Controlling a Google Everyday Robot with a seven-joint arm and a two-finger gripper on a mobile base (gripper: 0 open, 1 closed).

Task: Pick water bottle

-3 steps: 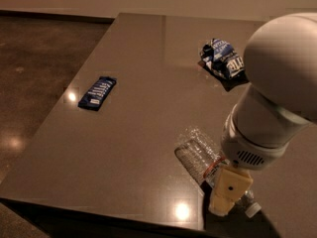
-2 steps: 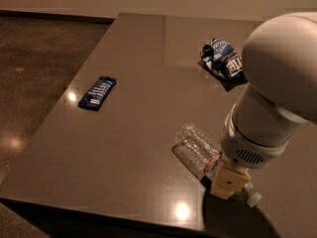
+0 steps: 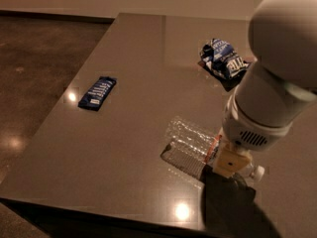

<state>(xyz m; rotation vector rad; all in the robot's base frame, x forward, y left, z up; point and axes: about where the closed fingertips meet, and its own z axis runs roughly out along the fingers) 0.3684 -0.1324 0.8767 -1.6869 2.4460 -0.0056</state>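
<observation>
Tabletop (image 3: 138,48) held a dark-blue bar wrapper (image 3: 97,93) at nine o'clock. Near centre lay the water bottle (image 3: 190,142) on its side, cap toward four o'clock. A snack bag (image 3: 224,58) sat at one o'clock. Over the bottle's neck hung the gripper (image 3: 232,161); its fingers held the bottle.

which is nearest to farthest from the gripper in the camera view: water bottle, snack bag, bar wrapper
The gripper sits at the table's front right.
1. water bottle, held between its fingers.
2. blue-and-white snack bag, behind it.
3. dark-blue bar wrapper, far left.
</observation>
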